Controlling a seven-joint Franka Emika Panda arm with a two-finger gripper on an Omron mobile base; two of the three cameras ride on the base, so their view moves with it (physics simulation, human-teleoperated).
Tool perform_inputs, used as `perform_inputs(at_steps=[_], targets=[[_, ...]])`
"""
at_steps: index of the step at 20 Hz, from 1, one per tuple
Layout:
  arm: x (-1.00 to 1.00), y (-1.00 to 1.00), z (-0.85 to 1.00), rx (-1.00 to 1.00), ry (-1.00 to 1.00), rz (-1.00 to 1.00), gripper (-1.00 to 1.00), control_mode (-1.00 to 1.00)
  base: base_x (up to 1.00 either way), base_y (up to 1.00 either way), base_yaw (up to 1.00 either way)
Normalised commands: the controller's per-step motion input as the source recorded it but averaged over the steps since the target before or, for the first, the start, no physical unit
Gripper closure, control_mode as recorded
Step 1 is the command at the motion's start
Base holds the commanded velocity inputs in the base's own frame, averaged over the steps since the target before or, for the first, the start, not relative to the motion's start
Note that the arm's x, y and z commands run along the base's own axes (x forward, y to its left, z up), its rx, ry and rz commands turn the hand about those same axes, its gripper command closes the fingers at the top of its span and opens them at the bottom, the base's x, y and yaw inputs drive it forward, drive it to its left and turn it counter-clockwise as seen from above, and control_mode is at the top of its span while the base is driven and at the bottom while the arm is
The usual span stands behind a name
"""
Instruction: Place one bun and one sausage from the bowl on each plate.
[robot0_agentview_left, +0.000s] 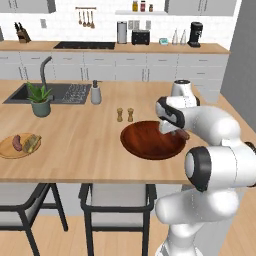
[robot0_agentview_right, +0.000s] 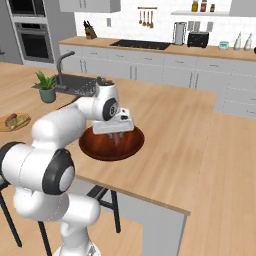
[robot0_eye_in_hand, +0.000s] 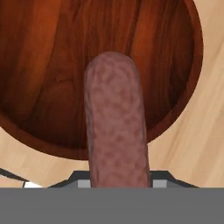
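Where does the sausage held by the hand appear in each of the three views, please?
Left base view: sausage right of centre, over the wooden bowl's right side, by the white arm.
Right base view: hidden under the hand, above the bowl, left of centre.
Hand view: sausage upright in the centre.
Shared landmark: the wooden bowl.

- We see a bowl (robot0_agentview_left: 150, 145) of dark reddish-brown wood with darker grain streaks.
- We see a mottled brownish-pink sausage (robot0_eye_in_hand: 116, 122).
- We see a pale tan wood counter (robot0_agentview_left: 80, 135) with faint grain.
- We see a tan plate (robot0_agentview_left: 7, 149) bearing a dark red-brown sausage and a yellowish bun.
- We see a green plant (robot0_agentview_left: 40, 93) in a grey-green pot.
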Motion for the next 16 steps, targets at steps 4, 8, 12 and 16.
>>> perform_inputs(at_steps=[4,8,12,16], targets=[[-0.84,-0.04,0.00,0.00,-0.01,0.00,1.00,-1.00,0.00,0.00,0.00],[-0.60,0.02,0.00,0.00,0.00,0.00,1.00,-1.00,0.00,0.00,0.00],[-0.11,0.06,0.00,0.00,0.00,0.00,1.00,1.00,-0.56,0.31,0.01],[0.00,0.00,0.00,0.00,0.00,0.00,1.00,1.00,-1.00,0.51,0.04]])
